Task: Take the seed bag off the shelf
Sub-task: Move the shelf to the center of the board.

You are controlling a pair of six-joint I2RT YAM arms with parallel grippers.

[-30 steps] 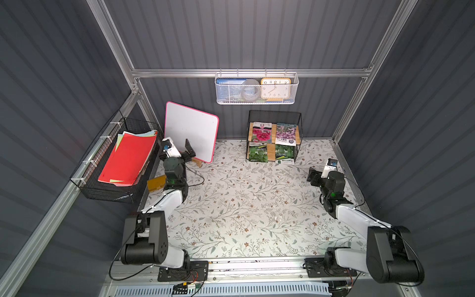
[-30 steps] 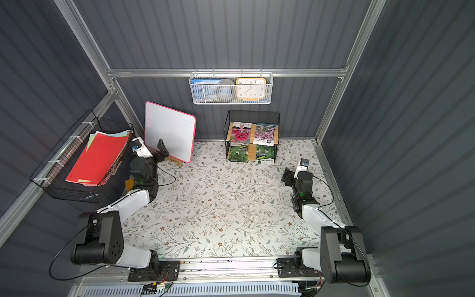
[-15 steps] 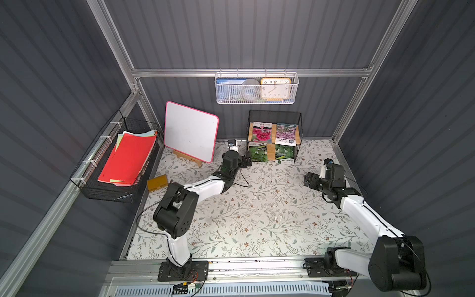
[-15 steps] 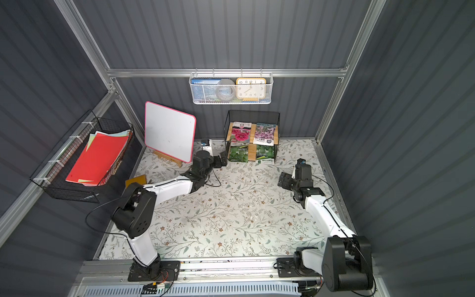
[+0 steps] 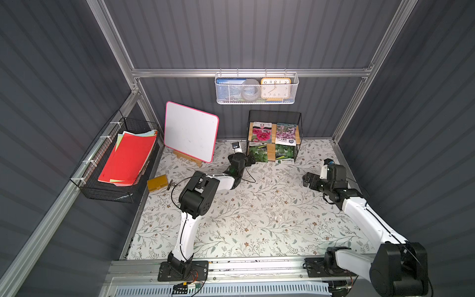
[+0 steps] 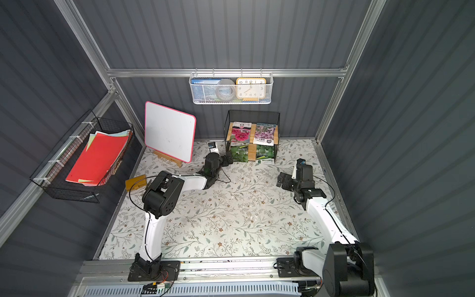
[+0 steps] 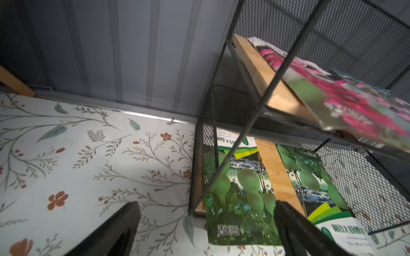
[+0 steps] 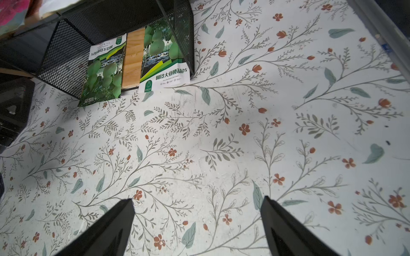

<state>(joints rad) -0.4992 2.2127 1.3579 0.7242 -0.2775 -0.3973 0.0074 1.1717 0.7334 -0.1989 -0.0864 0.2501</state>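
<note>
Left hand (image 7: 205, 204) spread at shelf (image 7: 264, 71); floral mat (image 5: 257, 218), grey ribbed walls (image 5: 244, 33).

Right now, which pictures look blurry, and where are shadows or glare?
Left wrist view: the pink seed bag on the upper board of the shelf is smeared, out of focus; the green bag below is crisp. Right wrist view: the floral table is sharp, with soft grey shadow patches. Both top views: evenly lit, the table paler toward its front edge.
</note>
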